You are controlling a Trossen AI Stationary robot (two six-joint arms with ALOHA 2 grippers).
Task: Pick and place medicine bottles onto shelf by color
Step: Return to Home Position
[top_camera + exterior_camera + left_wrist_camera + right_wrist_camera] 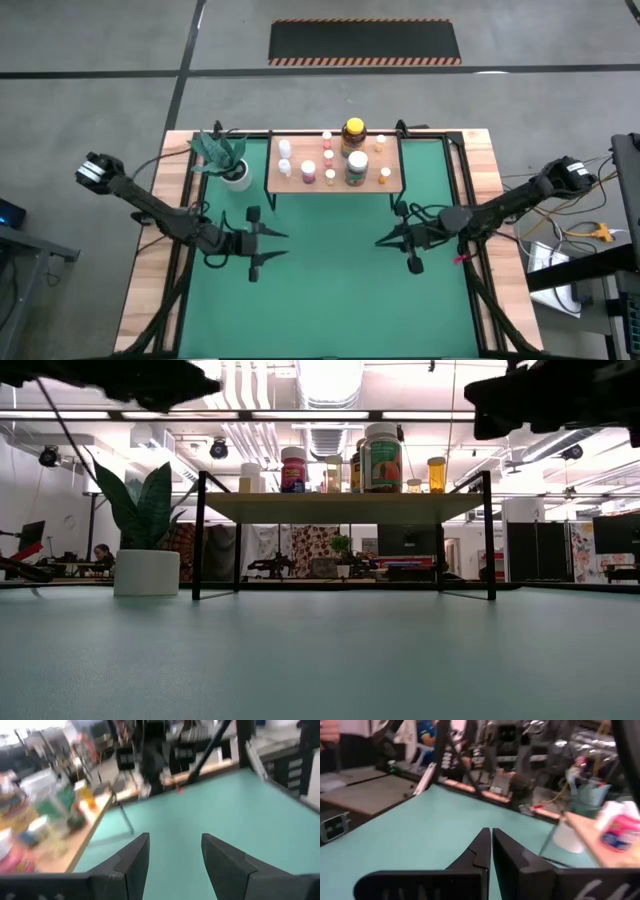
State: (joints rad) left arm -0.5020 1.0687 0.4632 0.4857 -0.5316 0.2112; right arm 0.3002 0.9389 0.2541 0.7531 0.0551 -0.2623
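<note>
The light-wood shelf (pixel 300 186) stands on thin black legs at the far middle of the green mat, and its board (pixel 345 507) also shows in the low view. All the medicine bottles stand on it: a dark brown yellow-lidded jar (pixel 353 130), a greenish white-lidded jar (pixel 356 166) (pixel 382 458), and small white, pink and orange ones (pixel 308 170). My left gripper (pixel 282 244) (pixel 175 855) hovers open over the mat, near and left of the shelf. My right gripper (pixel 380 241) (pixel 491 845) hovers shut, near and right of it. Neither holds anything.
A white pot with a green plant (pixel 237 172) (pixel 146 572) stands just left of the shelf. Bare green mat (pixel 330 300) stretches between the grippers and the near edge. Black frame bars run along the table's sides. Room clutter lies beyond the far edge.
</note>
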